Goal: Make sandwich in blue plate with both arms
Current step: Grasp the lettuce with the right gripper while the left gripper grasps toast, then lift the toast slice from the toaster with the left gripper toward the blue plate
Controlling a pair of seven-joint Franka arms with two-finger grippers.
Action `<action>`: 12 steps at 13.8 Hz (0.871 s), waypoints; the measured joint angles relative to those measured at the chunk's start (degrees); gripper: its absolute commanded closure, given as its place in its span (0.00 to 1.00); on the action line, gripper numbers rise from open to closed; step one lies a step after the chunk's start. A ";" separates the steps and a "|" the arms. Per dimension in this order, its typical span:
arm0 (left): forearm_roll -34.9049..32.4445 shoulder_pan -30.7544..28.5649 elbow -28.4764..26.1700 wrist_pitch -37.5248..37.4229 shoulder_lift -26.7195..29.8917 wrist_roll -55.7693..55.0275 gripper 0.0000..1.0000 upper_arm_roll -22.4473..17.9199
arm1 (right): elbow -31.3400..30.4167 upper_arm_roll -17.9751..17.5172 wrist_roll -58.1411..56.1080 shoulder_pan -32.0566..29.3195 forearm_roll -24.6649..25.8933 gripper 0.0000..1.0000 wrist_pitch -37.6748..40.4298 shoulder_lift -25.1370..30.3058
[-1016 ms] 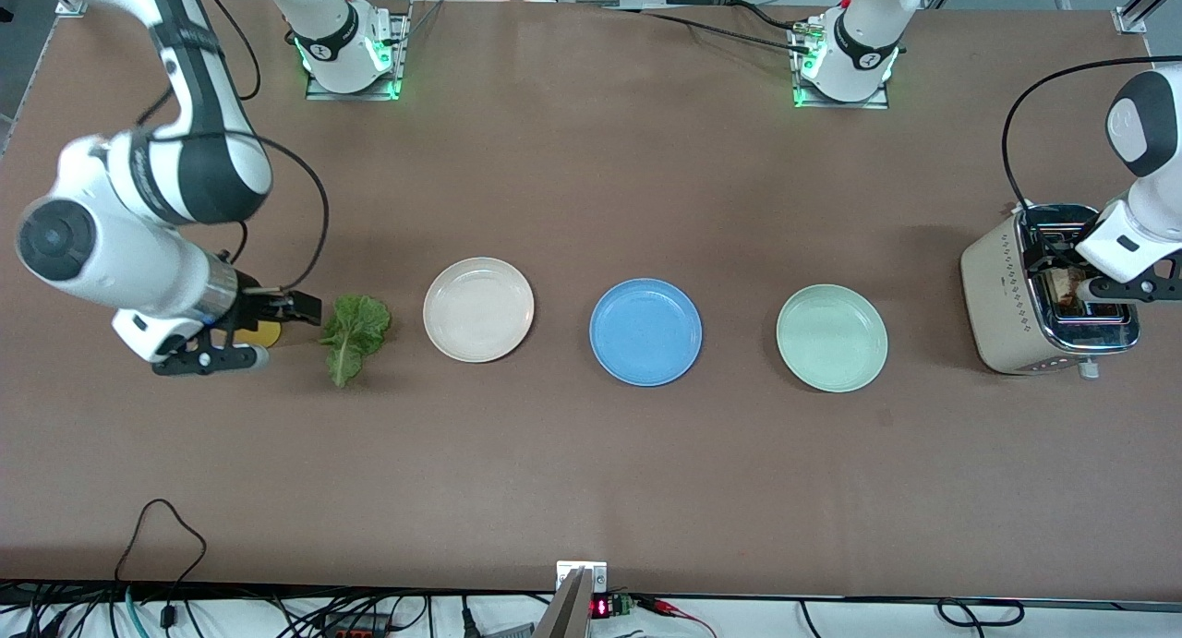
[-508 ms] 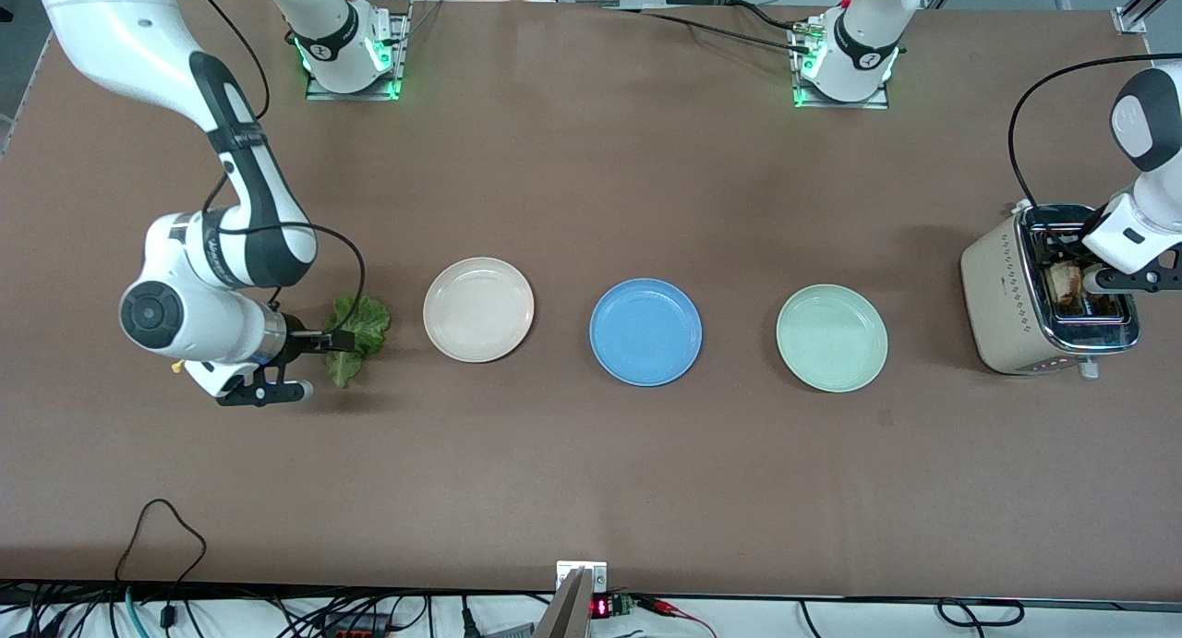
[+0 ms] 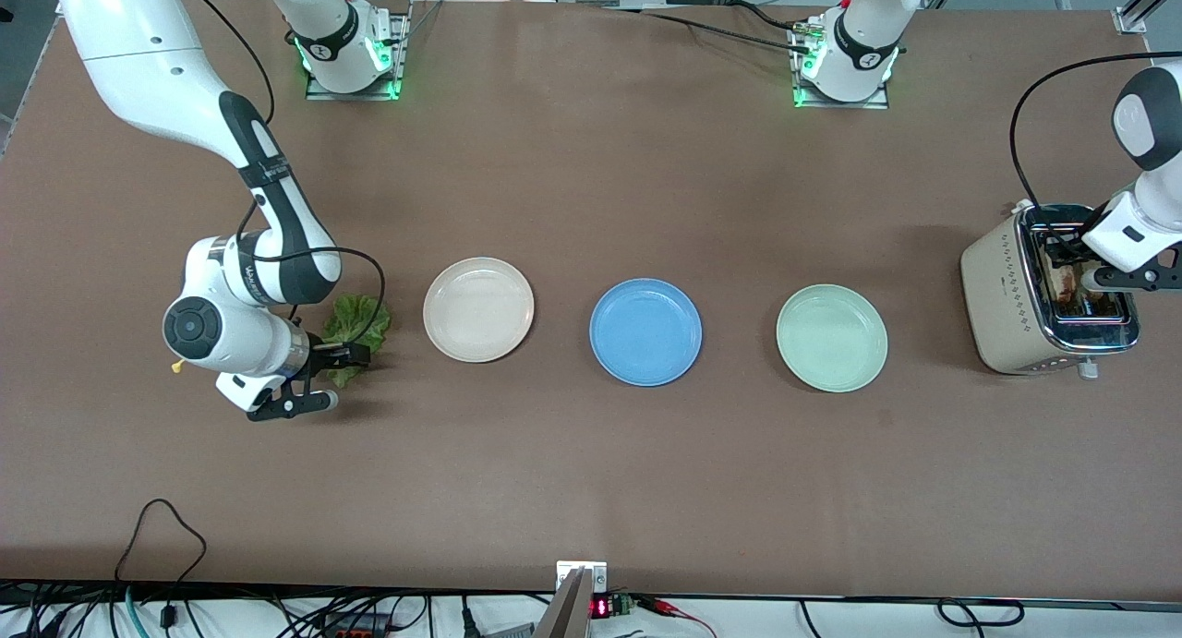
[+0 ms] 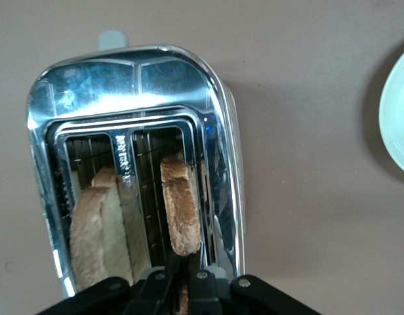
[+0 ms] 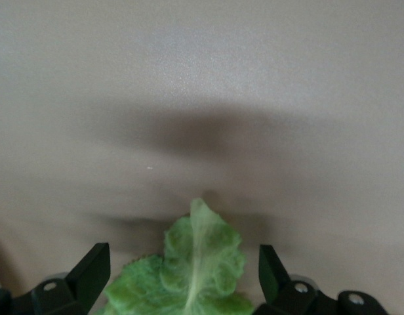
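The blue plate [image 3: 645, 331] lies bare at the table's middle. A green lettuce leaf [image 3: 358, 320] lies on the table toward the right arm's end. My right gripper [image 3: 343, 354] is open and low over it, a finger on each side of the leaf [image 5: 199, 272]. Two toasted bread slices stand in a toaster [image 3: 1043, 292] at the left arm's end. My left gripper [image 4: 183, 292] is shut on one bread slice [image 4: 181, 213] in its slot. The other slice [image 4: 96, 230] stands in the slot beside it.
A cream-white plate [image 3: 478, 308] lies between the lettuce and the blue plate. A pale mint-green plate [image 3: 831, 337] lies between the blue plate and the toaster. A small yellow thing [image 3: 174, 367] shows by the right arm's wrist.
My right arm has swung toward the lettuce and lowered, so its open fingers now straddle the leaf. My left gripper has stayed at the toaster, holding the slice.
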State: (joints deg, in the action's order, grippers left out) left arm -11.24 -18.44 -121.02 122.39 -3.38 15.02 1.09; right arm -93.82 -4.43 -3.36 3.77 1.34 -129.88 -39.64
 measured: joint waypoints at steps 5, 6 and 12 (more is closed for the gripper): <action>0.00 0.05 12.02 -18.00 2.00 2.47 0.99 2.56 | 0.02 0.03 -0.44 0.05 1.06 0.25 -1.52 -1.75; -0.01 0.06 14.99 -21.81 2.22 3.20 0.99 3.75 | 0.03 0.04 -0.58 0.04 1.62 0.47 -1.57 -1.88; 0.05 0.49 22.21 -32.26 1.60 3.76 0.99 19.39 | 0.40 0.16 -1.25 -0.05 2.98 0.99 -1.57 -1.89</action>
State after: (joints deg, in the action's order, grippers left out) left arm -11.19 -17.95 -98.81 90.13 -1.78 18.77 20.48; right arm -93.42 -4.28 -4.61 3.72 4.32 -131.44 -41.53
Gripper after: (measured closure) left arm 0.938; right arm 0.568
